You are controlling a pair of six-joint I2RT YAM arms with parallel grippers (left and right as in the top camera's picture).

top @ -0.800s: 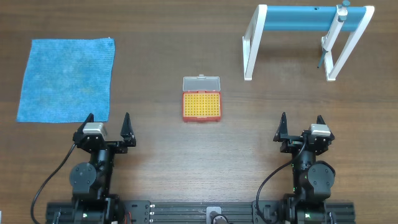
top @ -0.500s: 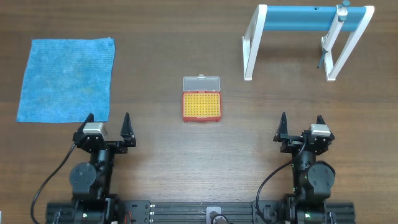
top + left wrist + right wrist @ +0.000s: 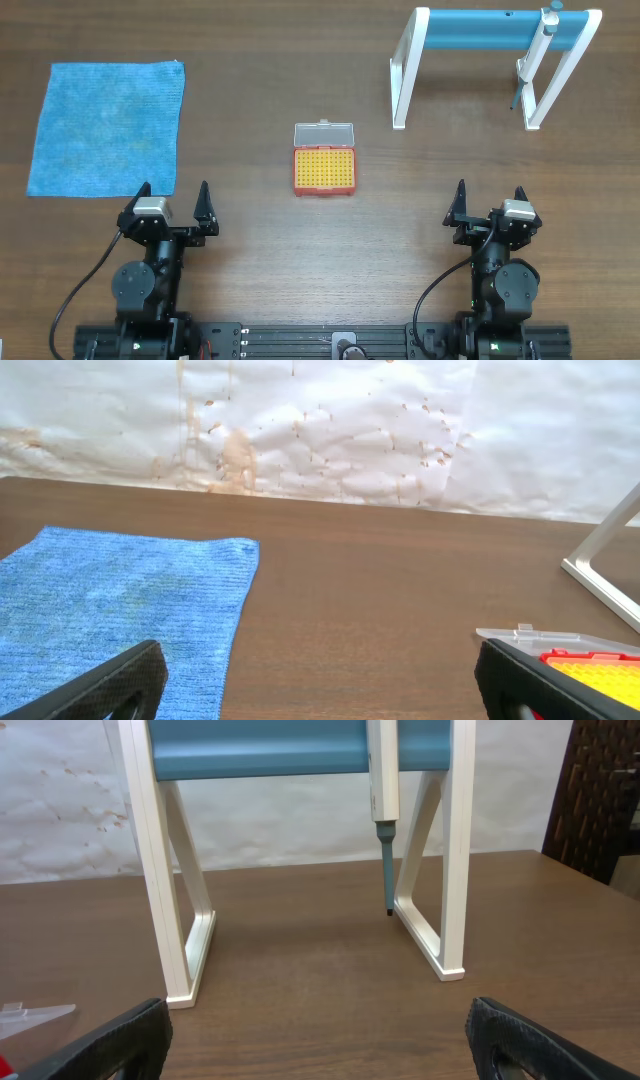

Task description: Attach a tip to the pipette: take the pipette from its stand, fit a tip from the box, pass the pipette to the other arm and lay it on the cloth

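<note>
The left gripper (image 3: 173,190) has its two black fingers (image 3: 110,685) spread wide apart, and between them are a corner of the blue cloth and bare table. It touches no thing. The right gripper (image 3: 488,190) is open too: its fingers (image 3: 110,1040) are wide apart, with just table between them.

Both arms sit folded up low, close to their bases, at the near edge of the table (image 3: 300,260). Each gripper points away from its base, toward the far side.

In front of the left gripper lies the blue cloth (image 3: 107,128), flat on the table. The tip box (image 3: 324,170) sits near the middle, between the two arms and farther out. It is orange and full of yellow tips, and its clear lid (image 3: 324,135) is open and lies back.

Far in front of the right gripper is the stand (image 3: 480,30), a blue bar on white legs. The pipette (image 3: 545,35) hangs on the stand near its right end, with its thin end pointing down, just above the table.

The table is brown wood. Behind it is a white wall (image 3: 320,430) with brown spots on it.
</note>
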